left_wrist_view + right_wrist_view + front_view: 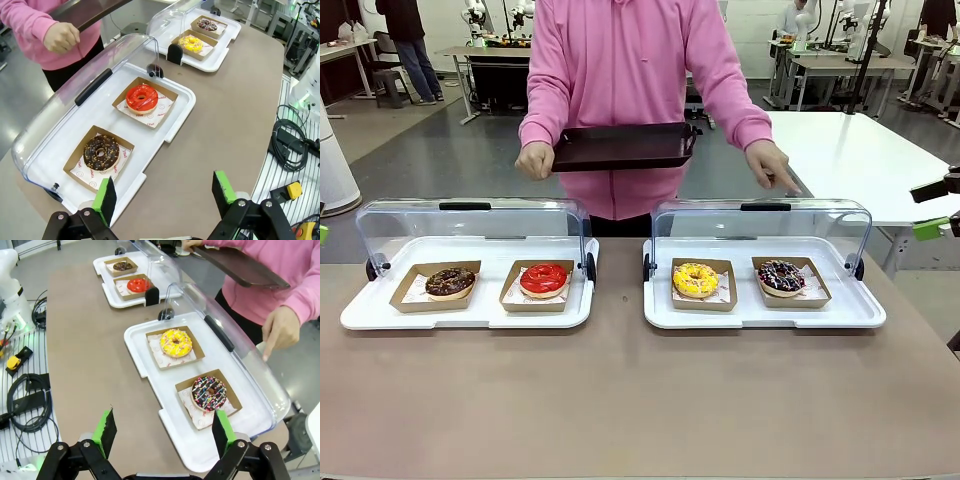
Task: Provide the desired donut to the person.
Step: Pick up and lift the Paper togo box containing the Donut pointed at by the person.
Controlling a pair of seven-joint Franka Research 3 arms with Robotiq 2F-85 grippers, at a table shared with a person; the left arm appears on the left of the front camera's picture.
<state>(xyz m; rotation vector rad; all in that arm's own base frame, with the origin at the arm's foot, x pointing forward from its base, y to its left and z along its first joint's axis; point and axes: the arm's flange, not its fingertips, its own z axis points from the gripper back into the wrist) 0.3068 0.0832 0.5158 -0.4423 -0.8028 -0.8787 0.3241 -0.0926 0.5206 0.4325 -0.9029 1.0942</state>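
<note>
The person (630,70) in a pink hoodie stands at the far side, holding a dark tray (625,146) in one hand and pointing a finger (790,183) of the other hand down over the right display case. That case holds a yellow donut (695,279) and a dark sprinkled donut (781,275). The left case holds a chocolate donut (450,281) and a red donut (544,278). My left gripper (165,197) is open above the table's left end near the chocolate donut (101,152). My right gripper (165,432) is open above the right end, near the dark sprinkled donut (209,392).
Both white display trays (465,315) (765,315) have their clear lids (470,225) (760,225) raised toward the person. Each donut lies in a brown paper box. The brown table's near half is bare. Cables and a yellow box (292,190) lie off the table's near edge.
</note>
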